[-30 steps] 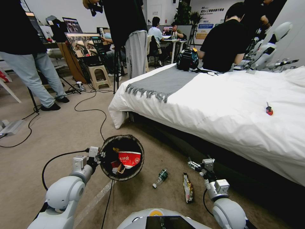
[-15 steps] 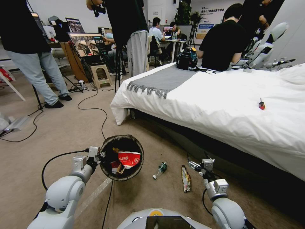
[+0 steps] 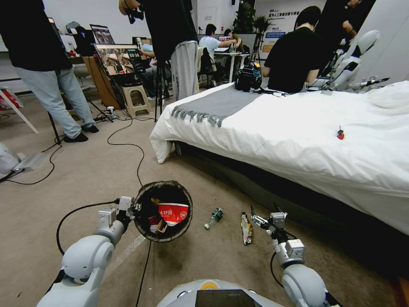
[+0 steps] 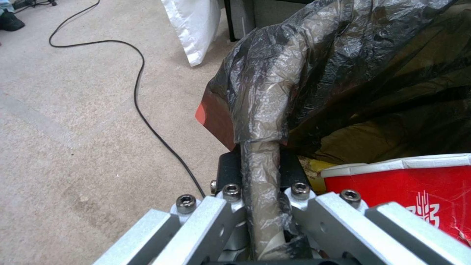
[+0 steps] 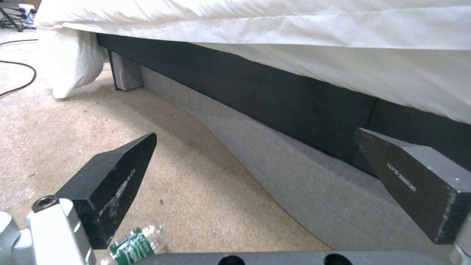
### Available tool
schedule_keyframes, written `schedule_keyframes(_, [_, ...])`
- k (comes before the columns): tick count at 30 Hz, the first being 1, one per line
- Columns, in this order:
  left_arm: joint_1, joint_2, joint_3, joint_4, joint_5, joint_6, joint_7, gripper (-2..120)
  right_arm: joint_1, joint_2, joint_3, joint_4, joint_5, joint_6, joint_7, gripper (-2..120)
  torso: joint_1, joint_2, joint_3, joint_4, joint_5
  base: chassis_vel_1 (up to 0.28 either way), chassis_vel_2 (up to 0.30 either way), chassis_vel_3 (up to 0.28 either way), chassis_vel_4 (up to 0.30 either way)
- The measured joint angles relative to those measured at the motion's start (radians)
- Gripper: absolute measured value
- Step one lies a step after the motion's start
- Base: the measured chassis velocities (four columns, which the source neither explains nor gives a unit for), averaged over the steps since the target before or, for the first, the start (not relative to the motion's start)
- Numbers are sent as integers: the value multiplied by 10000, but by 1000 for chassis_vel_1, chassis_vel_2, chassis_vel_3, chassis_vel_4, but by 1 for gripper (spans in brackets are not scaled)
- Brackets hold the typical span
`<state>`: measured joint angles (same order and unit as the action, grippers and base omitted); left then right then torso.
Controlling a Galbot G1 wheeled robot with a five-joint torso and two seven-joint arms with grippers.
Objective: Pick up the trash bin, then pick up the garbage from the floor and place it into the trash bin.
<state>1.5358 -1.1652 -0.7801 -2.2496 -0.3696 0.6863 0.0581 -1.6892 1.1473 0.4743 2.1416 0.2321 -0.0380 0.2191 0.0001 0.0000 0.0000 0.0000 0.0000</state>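
The trash bin (image 3: pixel 164 184), lined with a black bag, hangs tilted just above the floor (image 3: pixel 85 170), and my left gripper (image 3: pixel 133 209) is shut on its rim (image 4: pixel 260 147). A red-and-white paper cup (image 3: pixel 173 212) and other litter lie inside; the cup (image 4: pixel 407 191) also appears in the left wrist view. On the carpet to the right lie a green-labelled clear bottle (image 3: pixel 214 217) and a shiny snack wrapper (image 3: pixel 246 222). My right gripper (image 3: pixel 260 218) hovers open just right of the wrapper, holding nothing. The right wrist view has the gripper (image 5: pixel 255 147) facing the bed base, with the bottle (image 5: pixel 135 243) at the frame's bottom edge.
A bed with a white duvet (image 3: pixel 298 132) and dark base (image 5: pixel 275 99) runs along the right. A black cable (image 3: pixel 128 147) snakes across the carpet toward the bin. People, stools and tripods stand at the back left. A small red tool (image 3: pixel 340 135) lies on the bed.
The whole head picture has shifted, so the camera moved. The bottle and wrapper now sit closer to my right gripper. Both arms keep their pose, and the bin stays in the left gripper.
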Motion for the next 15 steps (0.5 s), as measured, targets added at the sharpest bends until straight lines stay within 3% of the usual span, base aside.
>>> schedule_keyframes(15, [-3,-37,26,-121,-6,23,-3,1,1023,-347,-225,-428,1017,-853,125,100,0,0,0,-1,0,0,0,0,0])
